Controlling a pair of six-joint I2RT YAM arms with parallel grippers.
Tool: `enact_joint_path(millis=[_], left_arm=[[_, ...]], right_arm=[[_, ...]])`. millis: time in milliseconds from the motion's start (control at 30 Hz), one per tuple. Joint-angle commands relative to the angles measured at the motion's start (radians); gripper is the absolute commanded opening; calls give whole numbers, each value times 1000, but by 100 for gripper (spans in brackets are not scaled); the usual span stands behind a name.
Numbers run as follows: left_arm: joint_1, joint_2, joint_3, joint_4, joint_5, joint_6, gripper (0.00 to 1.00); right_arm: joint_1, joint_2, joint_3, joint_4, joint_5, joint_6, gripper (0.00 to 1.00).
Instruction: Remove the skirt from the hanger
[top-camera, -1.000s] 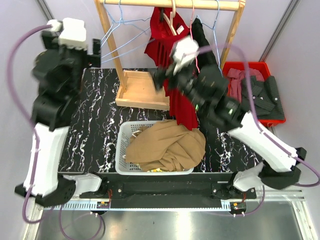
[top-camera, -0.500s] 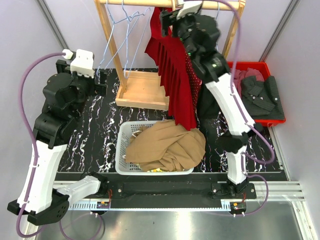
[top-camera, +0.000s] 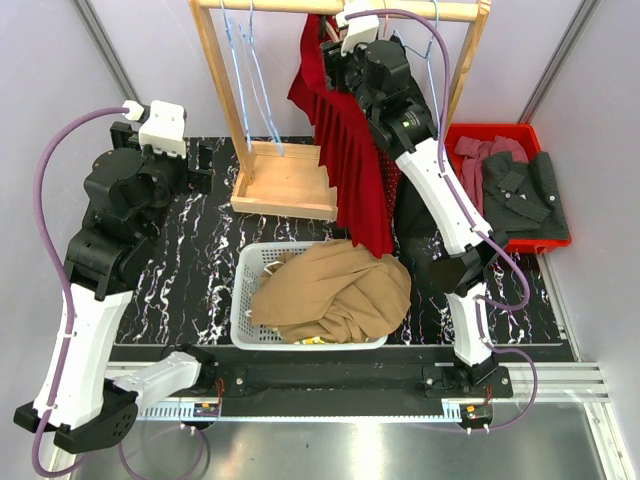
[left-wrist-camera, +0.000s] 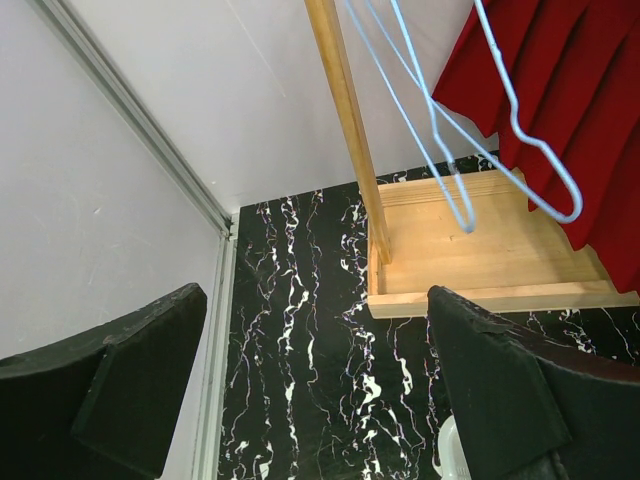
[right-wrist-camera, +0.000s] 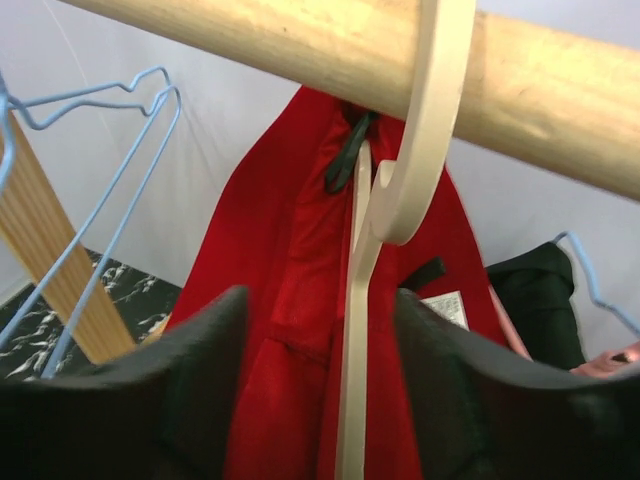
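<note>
1. Overhead, right claw (right-wrist-camera: 318, 300): up at the rail (right-wrist-camera: 250, 40), fingers (right-wrist-camera: 160, 400) parted to a middling gap. I see them standing either side of the hanger (right-wrist-camera: 352, 420) without pinching it.
2. Hanger: pale wood, with its hook over the rail just above the right claw and its stem running down between the fingers.
3. Skirt (top-camera: 350, 160): red, pleated, hung on that hanger. The waist sits between and just beyond the right claw's fingers, and the rest drops well below the claw.
4. Black garment (right-wrist-camera: 535, 310): on the rail, just right of the right claw.
5. Wire hangers (right-wrist-camera: 90, 130): blue, bare, on the rail to the left of the right claw.
6. Left claw (left-wrist-camera: 315, 300): spread wide, gripping nothing, well apart from the skirt.
7. Table (left-wrist-camera: 300, 350): black with white veining, directly under the left claw.
8. Rack base (left-wrist-camera: 480, 250): a shallow wooden tray ahead of the left claw, under the wire hangers.
9. Basket (top-camera: 243, 300): white, far below the right claw, heaped with tan cloth (top-camera: 335, 290). The skirt's hem hangs near it.
10. Red bin (top-camera: 500, 128): low and to the right of the right claw. I count dark clothes (top-camera: 520, 190) in it.
</note>
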Motion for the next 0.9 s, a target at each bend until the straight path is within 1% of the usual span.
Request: enact_joint_path(millis=[0, 33, 67, 100, 133, 167, 267, 433, 567, 767, 867], left_arm=[[-3, -10, 18, 46, 8, -8, 99], [-3, -11, 18, 44, 8, -6, 99], [-3, -11, 20, 44, 8, -9, 99], [-3, -11, 21, 44, 8, -9, 99], [-3, -11, 21, 44, 11, -9, 99], [-5, -13, 23, 44, 12, -9, 99], [-5, -13, 20, 43, 12, -5, 99], [-3, -19, 8, 44, 9, -5, 99], [-3, -27, 0, 44, 8, -2, 99], [-3, -37, -9, 44, 3, 1, 99], [-3, -39, -3, 43, 9, -2, 99]], right_arm=[[-1, -19, -9, 22, -22, 48, 54], [0, -15, -8, 24, -29, 65, 47], [0, -4, -1, 21, -32, 71, 34], [0, 1, 5, 22, -34, 79, 26], [-1, 8, 29, 21, -37, 86, 20], [0, 17, 41, 16, -42, 99, 10], [0, 22, 89, 22, -57, 108, 0], [0, 2, 158, 96, -95, 100, 0], [0, -50, 169, 182, -114, 90, 0], [0, -136, 135, 170, -120, 48, 0], [0, -200, 53, 130, -111, 41, 0]])
